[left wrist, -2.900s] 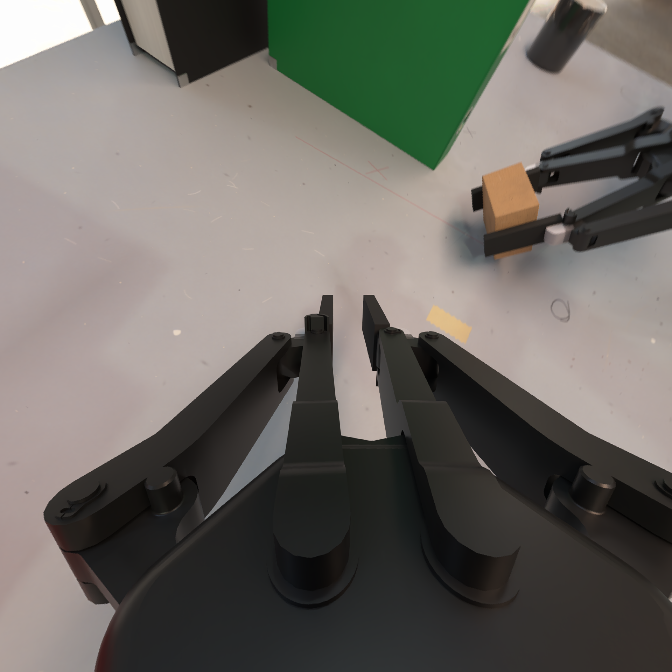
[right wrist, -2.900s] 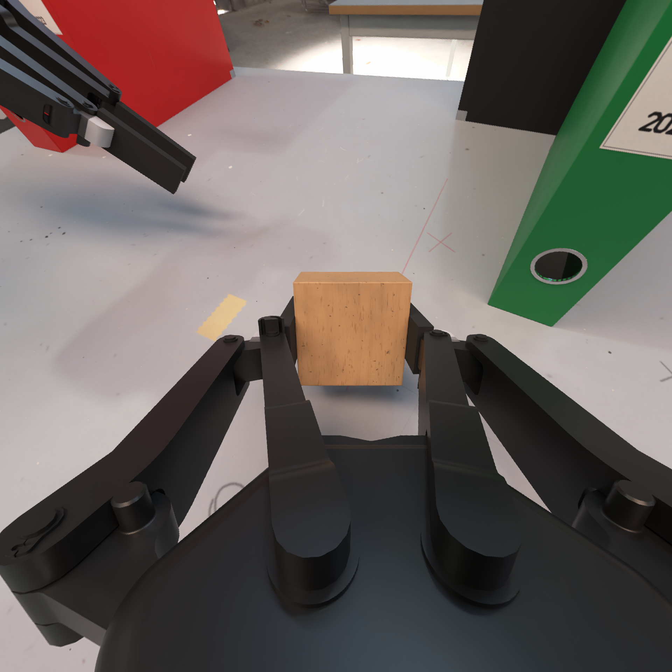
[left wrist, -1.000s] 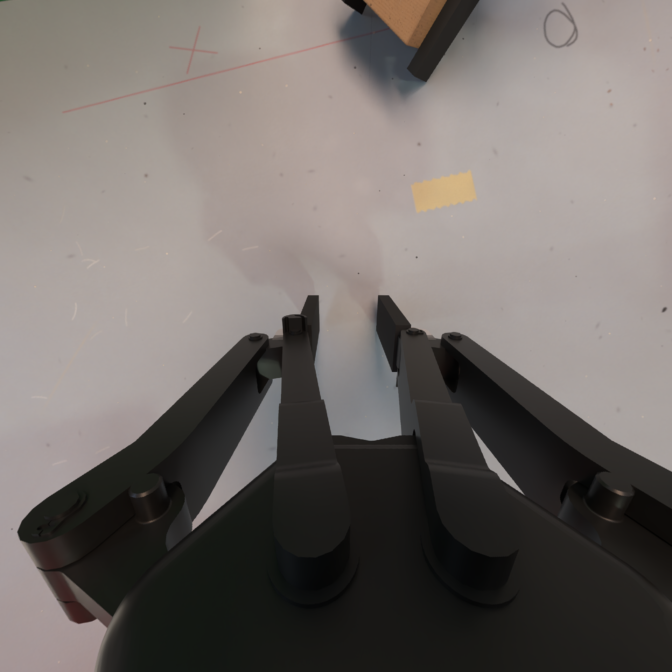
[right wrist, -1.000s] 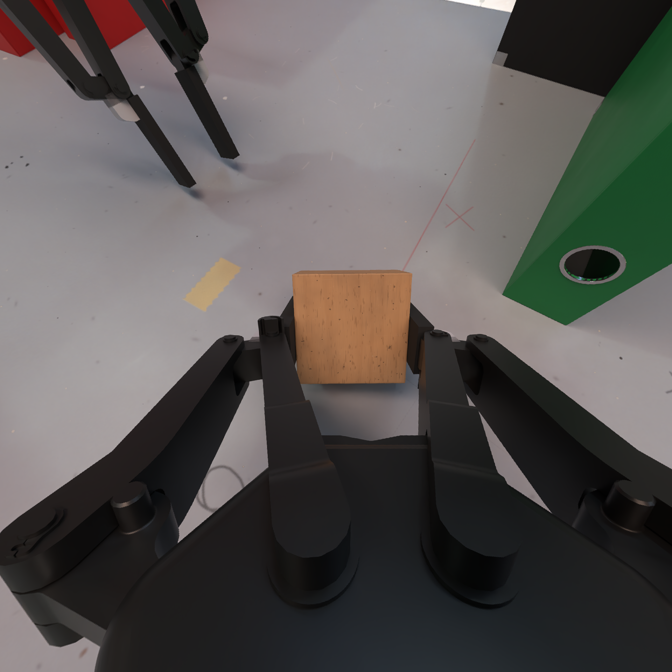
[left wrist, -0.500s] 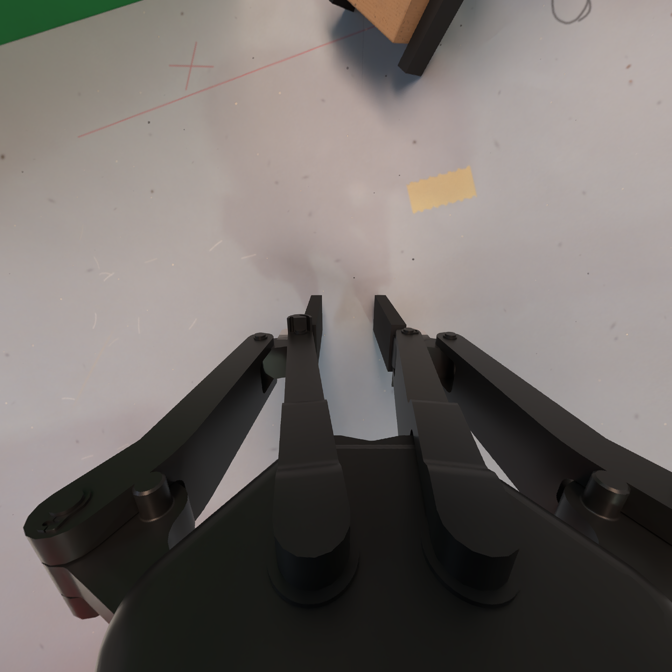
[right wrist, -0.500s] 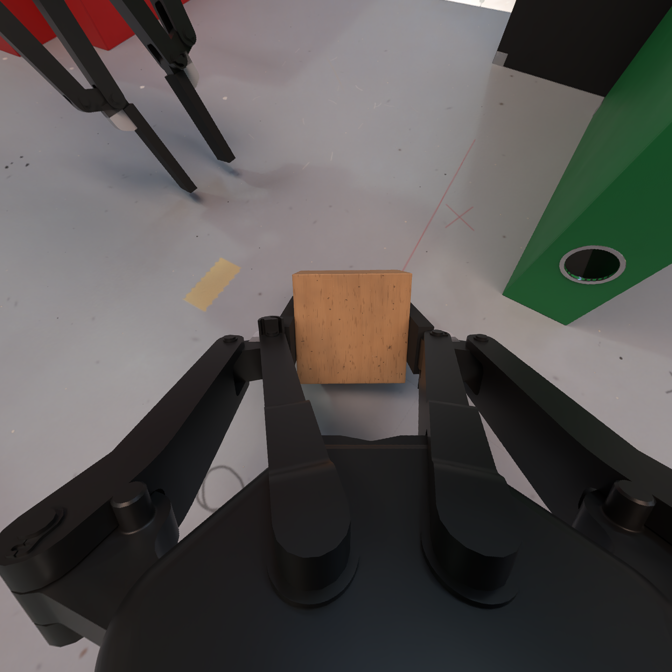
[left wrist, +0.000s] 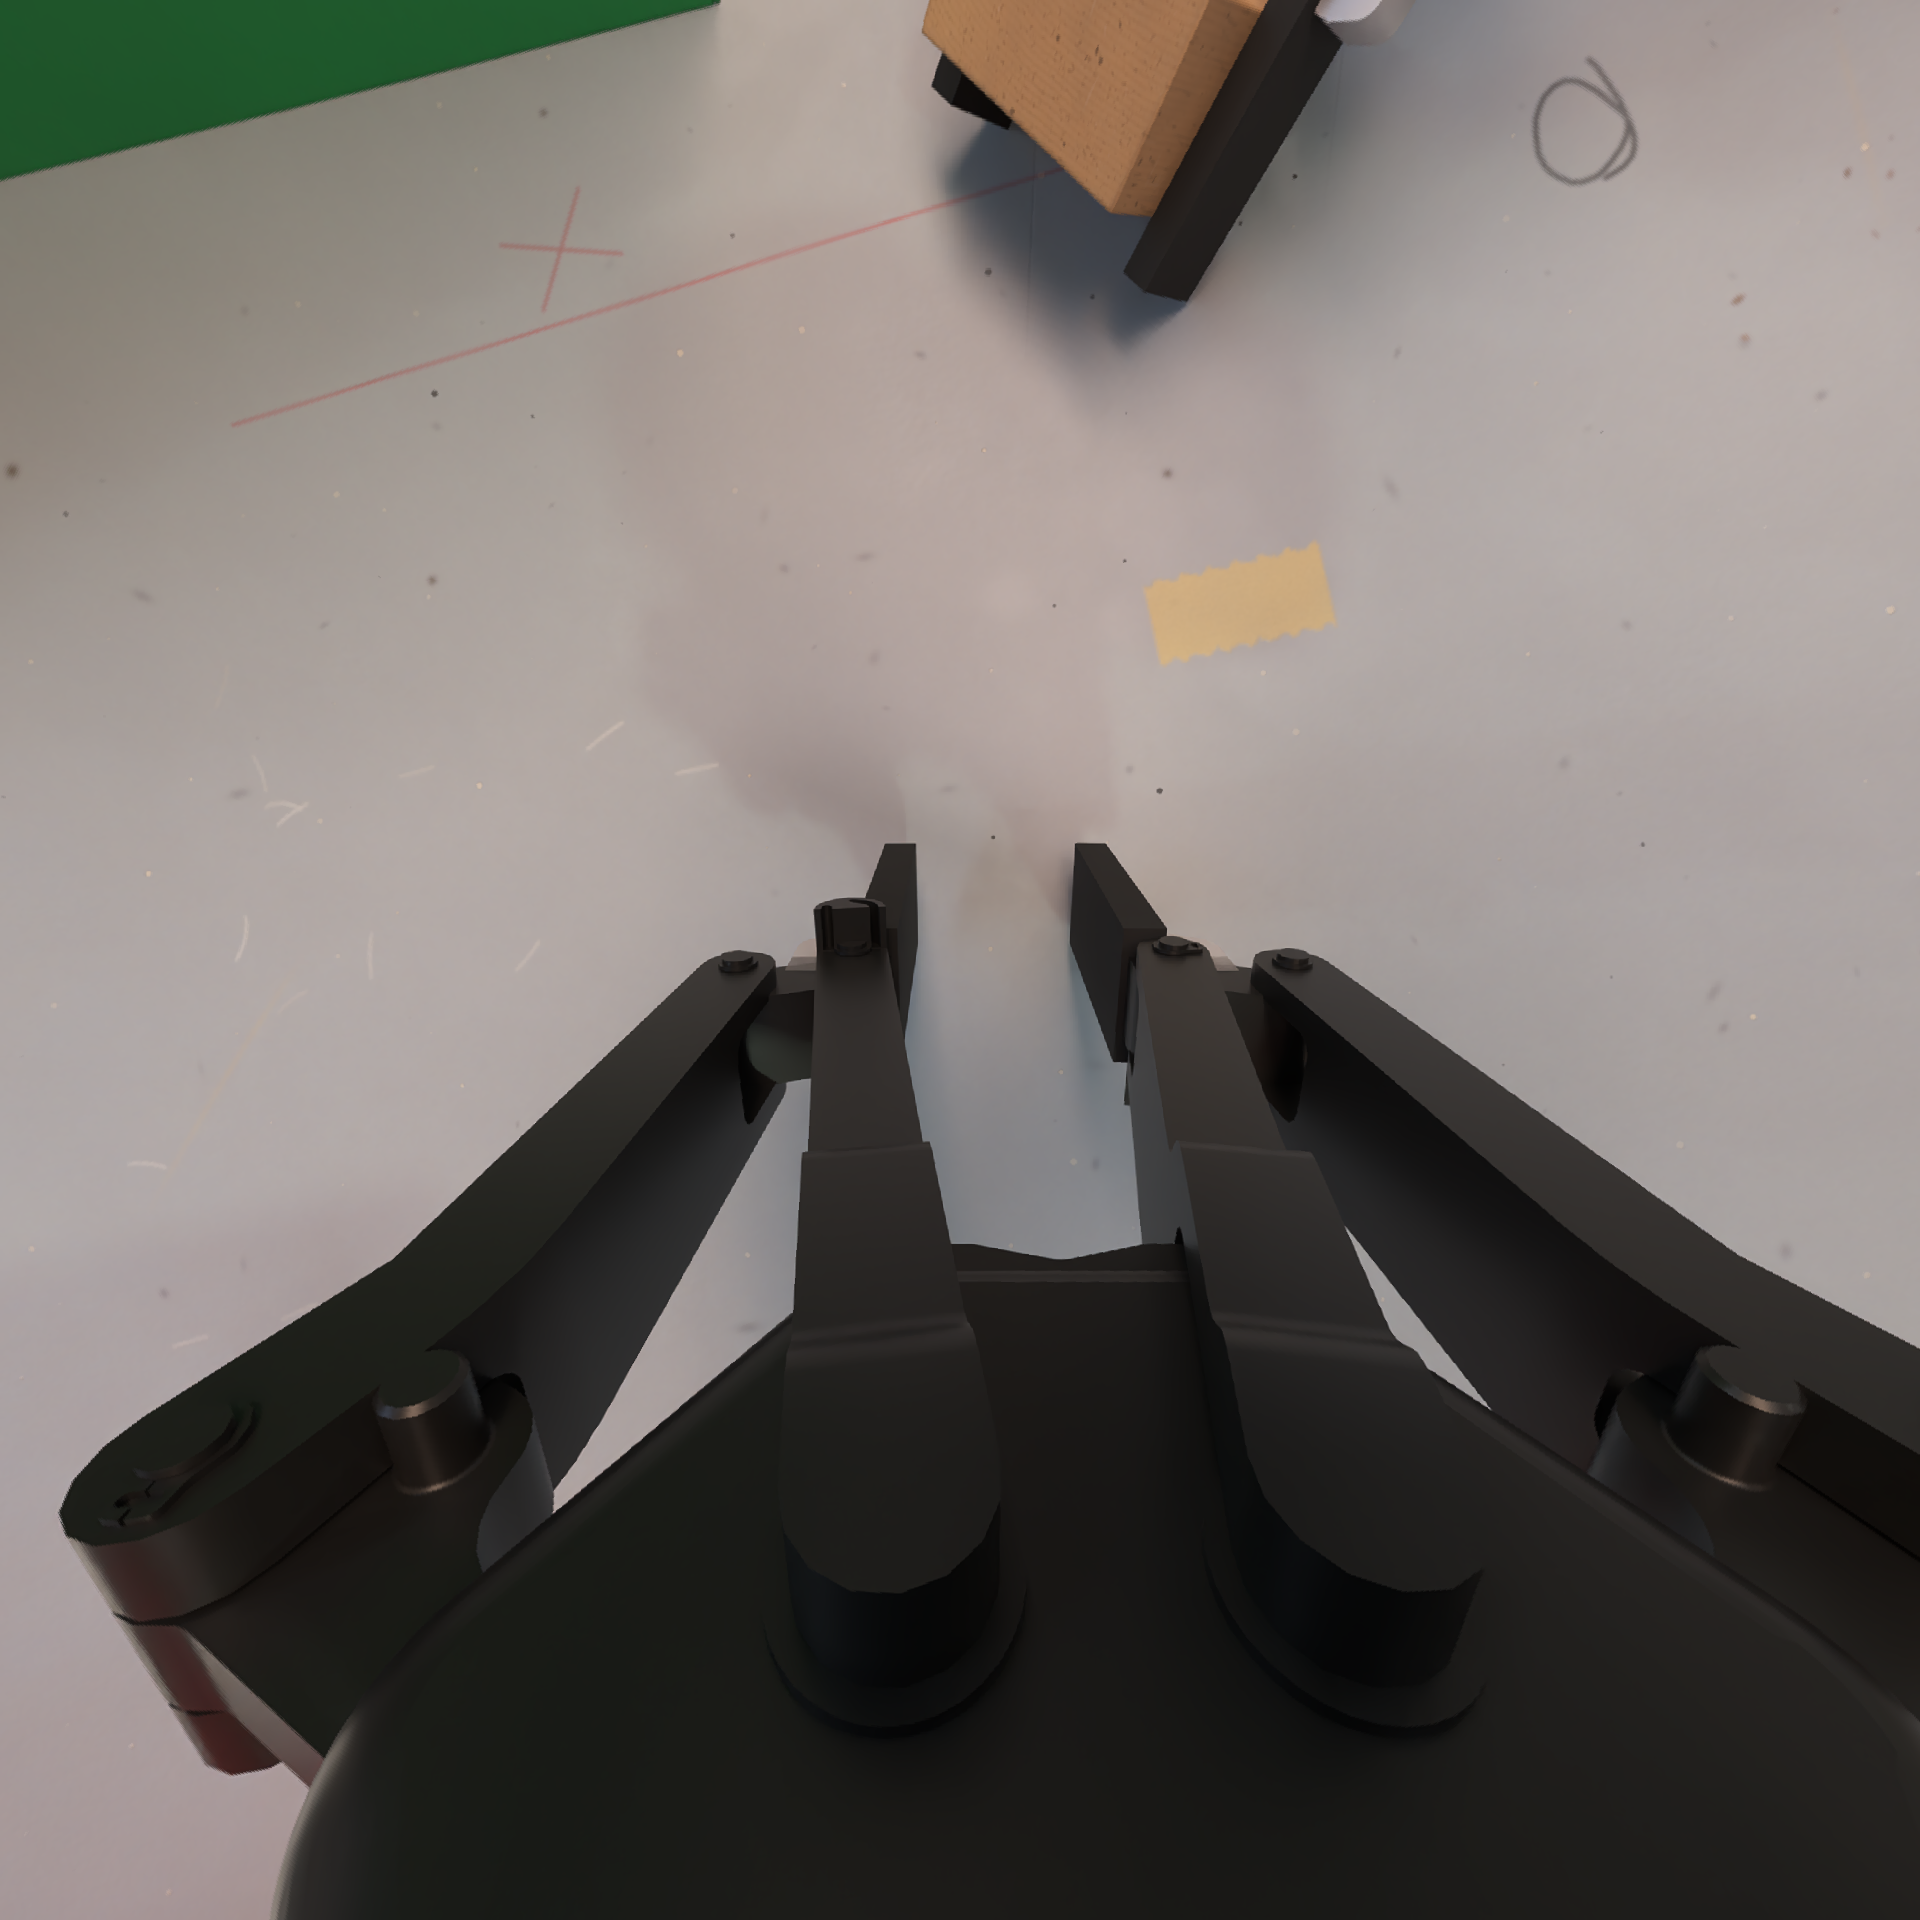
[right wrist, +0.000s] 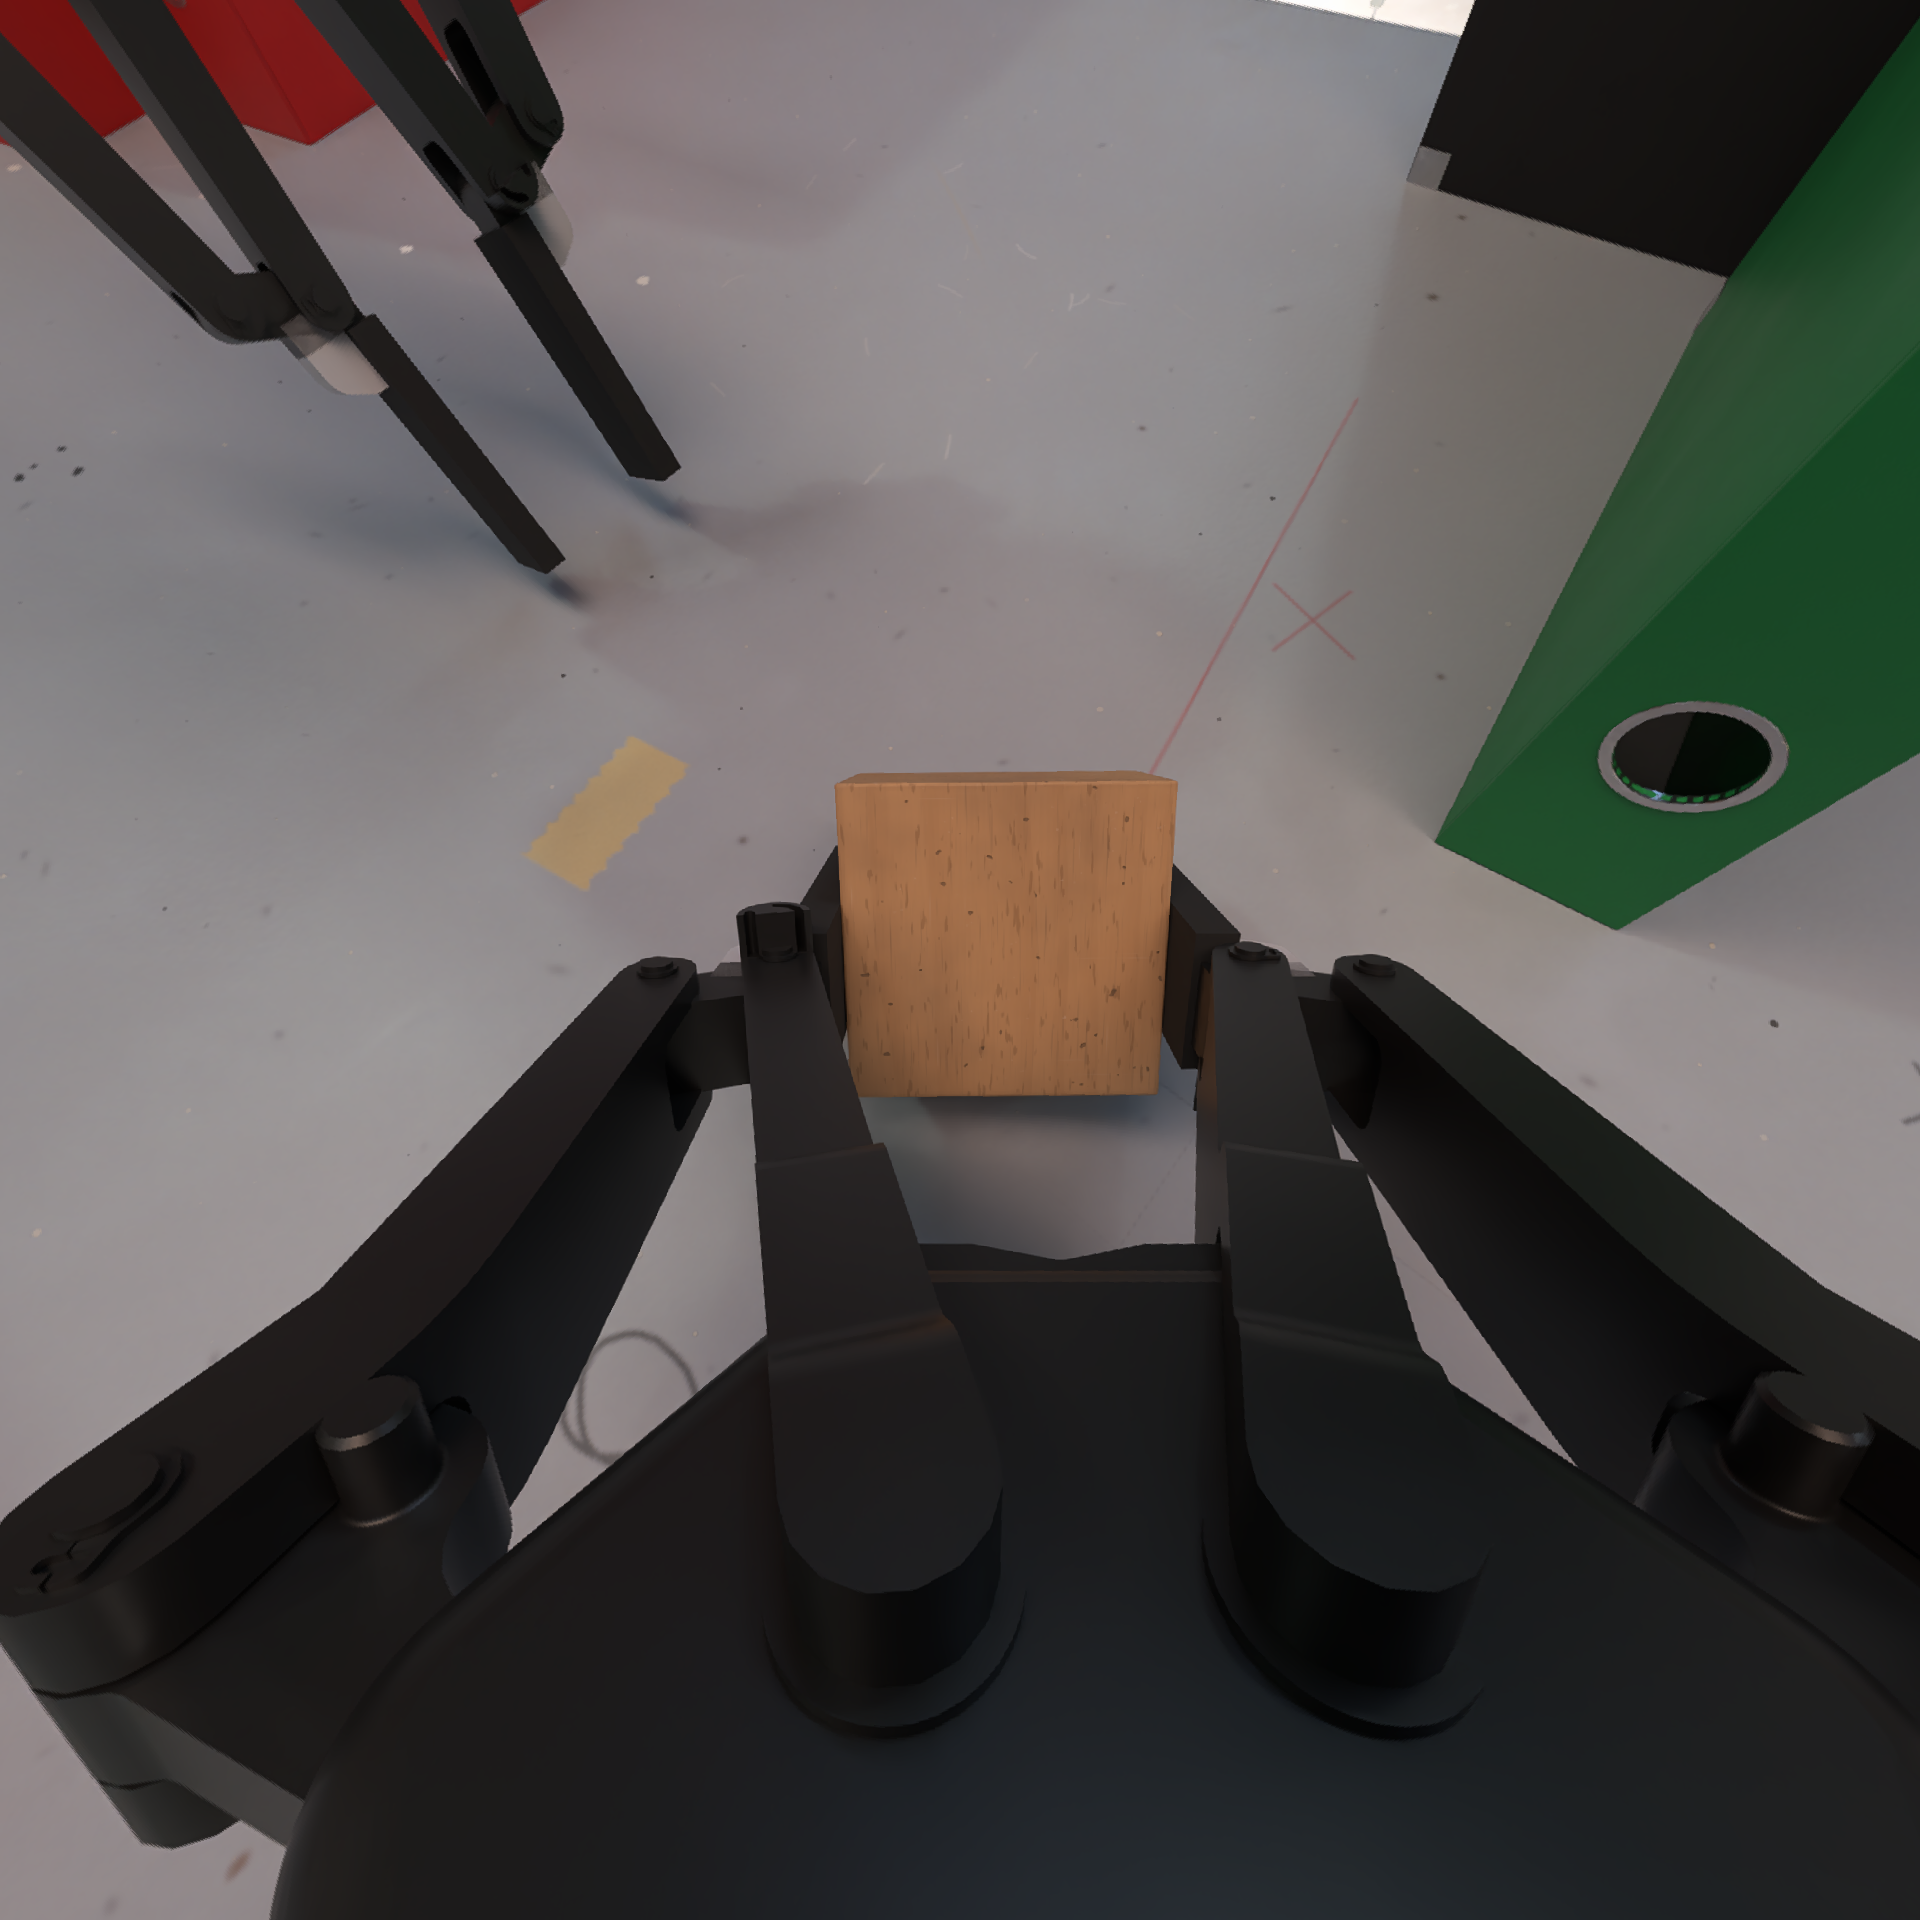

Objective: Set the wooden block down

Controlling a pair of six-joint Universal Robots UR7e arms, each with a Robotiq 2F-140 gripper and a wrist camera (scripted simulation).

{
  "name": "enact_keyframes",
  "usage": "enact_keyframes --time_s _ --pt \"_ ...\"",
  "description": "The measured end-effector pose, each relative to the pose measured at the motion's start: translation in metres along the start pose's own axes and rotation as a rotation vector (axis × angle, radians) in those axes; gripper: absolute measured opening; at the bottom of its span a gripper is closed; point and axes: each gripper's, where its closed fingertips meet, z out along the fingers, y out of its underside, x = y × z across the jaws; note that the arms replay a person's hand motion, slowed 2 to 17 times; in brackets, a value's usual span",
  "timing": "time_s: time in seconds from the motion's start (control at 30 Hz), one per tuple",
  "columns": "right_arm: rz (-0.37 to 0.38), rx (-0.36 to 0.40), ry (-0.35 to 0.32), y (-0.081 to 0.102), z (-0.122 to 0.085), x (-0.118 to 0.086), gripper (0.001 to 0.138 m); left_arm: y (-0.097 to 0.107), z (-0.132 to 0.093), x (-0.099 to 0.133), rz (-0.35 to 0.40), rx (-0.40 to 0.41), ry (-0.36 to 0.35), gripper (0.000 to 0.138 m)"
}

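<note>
- Right wrist view: pale grey worktop [right wrist: 935,312] filled the scene, scuffed and speckled, marked with a thin red line and a red cross [right wrist: 1312,621].
- Green binder [right wrist: 1714,582] stood at right, leaning in the picture, a round metal-rimmed finger hole [right wrist: 1691,755] in its spine; well apart from the block.
- Black box [right wrist: 1662,114] stood behind the binder at top right.
- Red box [right wrist: 260,73] seen only in part at top left, behind the other arm.
- Right gripper [right wrist: 1006,935] reached forward over the worktop, fingers [right wrist: 821,914] pinching the wooden block [right wrist: 1003,935] from both sides.
- Wooden block sat upright between those fingers, near the end of the red line; whether its underside touched the worktop could not be told, though shadow showed close beneath it.
- Left gripper [right wrist: 603,520] pointed steeply down at upper left, well apart from the block, fingers spread with nothing between them, tips near the worktop.
- Left wrist view: same left gripper [left wrist: 994,873] with a plain gap between its fingers, over bare worktop.
- Tan tape strip [right wrist: 608,828] lay flat between the two grippers.
- Small pencilled loop [left wrist: 1584,130] marked the worktop nearer than the block in the right wrist view.
</note>
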Motion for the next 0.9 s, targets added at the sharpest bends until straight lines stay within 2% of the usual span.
enact_keyframes --time_s 0.17,0.37,0.9 --pt "0.0 0.0 0.0 0.0 0.0 0.0 0.065 -0.002 -0.001 0.0 0.0 0.008 -0.006 0.041" --pt "0.0 0.0 0.0 0.0 0.0 0.0 0.065 0.004 -0.004 -0.001 -0.014 -0.033 -0.026 0.043" --pt "0.0 0.0 0.0 0.0 0.0 0.0 0.065 0.011 -0.008 -0.002 -0.146 -0.072 -0.064 0.047"
